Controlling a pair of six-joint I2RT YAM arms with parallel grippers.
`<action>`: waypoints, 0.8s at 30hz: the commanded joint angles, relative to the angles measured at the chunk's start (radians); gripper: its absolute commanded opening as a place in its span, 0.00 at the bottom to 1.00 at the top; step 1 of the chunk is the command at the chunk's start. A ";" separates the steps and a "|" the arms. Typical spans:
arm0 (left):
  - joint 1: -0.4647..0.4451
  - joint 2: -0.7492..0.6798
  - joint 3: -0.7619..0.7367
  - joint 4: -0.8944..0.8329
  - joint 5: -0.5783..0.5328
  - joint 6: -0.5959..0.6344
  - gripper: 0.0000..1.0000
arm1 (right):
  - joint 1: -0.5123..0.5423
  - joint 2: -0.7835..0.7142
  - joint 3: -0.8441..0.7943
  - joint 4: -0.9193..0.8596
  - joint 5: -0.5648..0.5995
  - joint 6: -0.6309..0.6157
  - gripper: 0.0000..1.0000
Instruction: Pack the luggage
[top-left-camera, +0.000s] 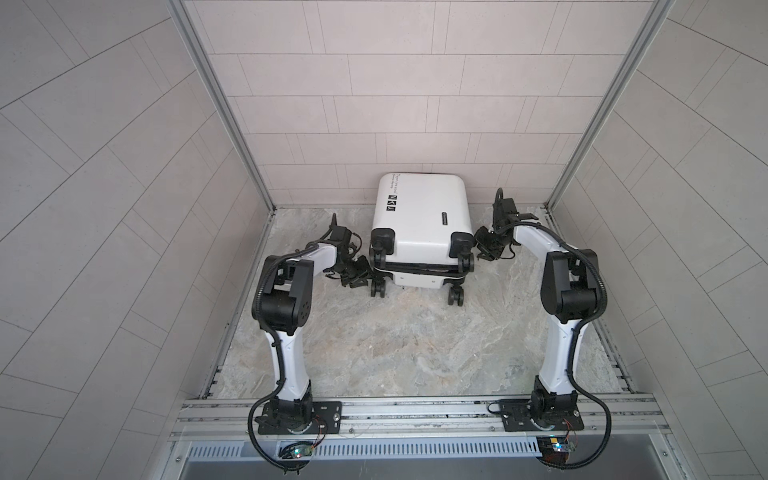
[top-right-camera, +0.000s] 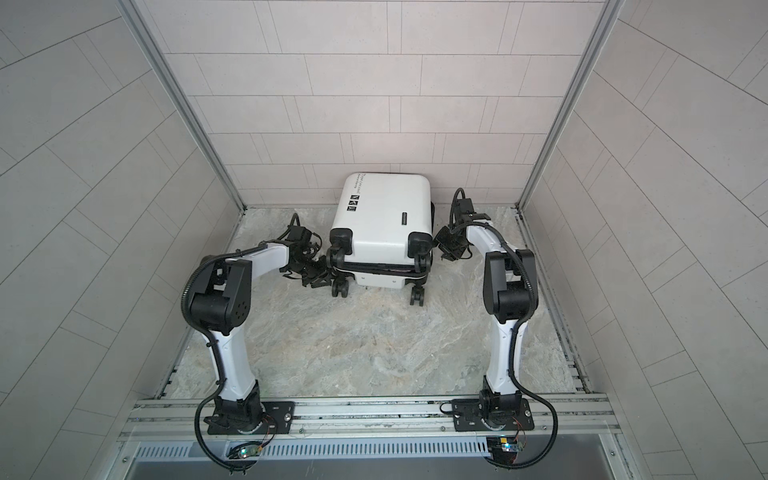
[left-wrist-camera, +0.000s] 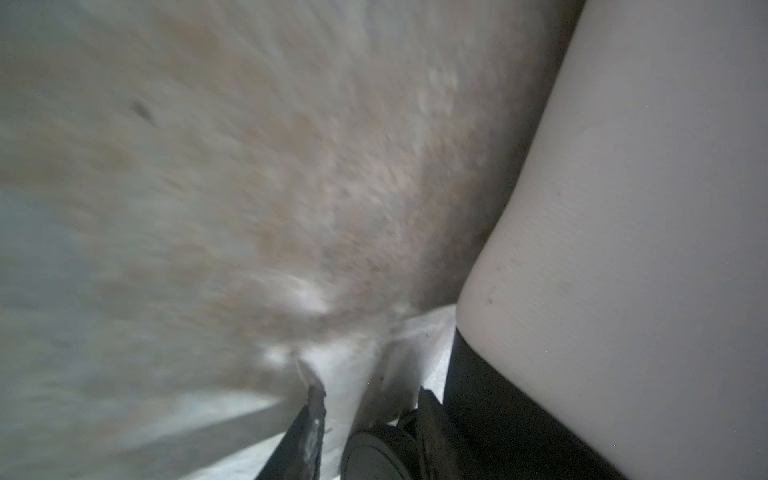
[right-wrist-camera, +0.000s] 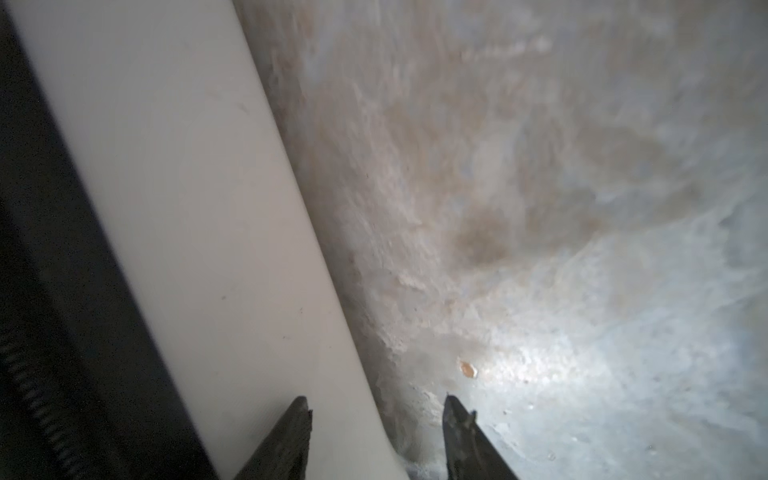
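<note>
The luggage (top-left-camera: 422, 216) (top-right-camera: 384, 216) is a white hard-shell suitcase lying closed at the back of the table, black wheels toward the front. My left gripper (top-left-camera: 360, 275) (top-right-camera: 318, 275) sits low at its front left corner. In the left wrist view the left gripper (left-wrist-camera: 372, 419) is open, with a black wheel (left-wrist-camera: 374, 453) between its fingers and the luggage shell (left-wrist-camera: 623, 208) beside it. My right gripper (top-left-camera: 482, 246) (top-right-camera: 446, 248) is at the luggage's right side. In the right wrist view the right gripper (right-wrist-camera: 376, 409) is open, straddling the lower edge of the luggage shell (right-wrist-camera: 187, 208).
The marble-patterned table (top-left-camera: 395, 353) stretches bare toward the front rail (top-left-camera: 415, 411). The tiled back wall (top-left-camera: 415, 104) stands right behind the suitcase, with side walls close on both flanks. A black zip band (right-wrist-camera: 50, 291) runs along the shell.
</note>
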 joint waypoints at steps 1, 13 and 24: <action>-0.091 -0.043 -0.056 0.115 0.096 -0.081 0.43 | 0.034 0.029 0.079 -0.109 -0.112 -0.082 0.55; -0.032 -0.259 -0.038 -0.011 -0.093 -0.004 0.44 | -0.034 -0.079 0.030 -0.157 0.006 -0.138 0.63; 0.060 -0.547 -0.102 -0.020 -0.207 0.069 0.55 | -0.078 -0.384 -0.213 -0.135 0.131 -0.202 0.67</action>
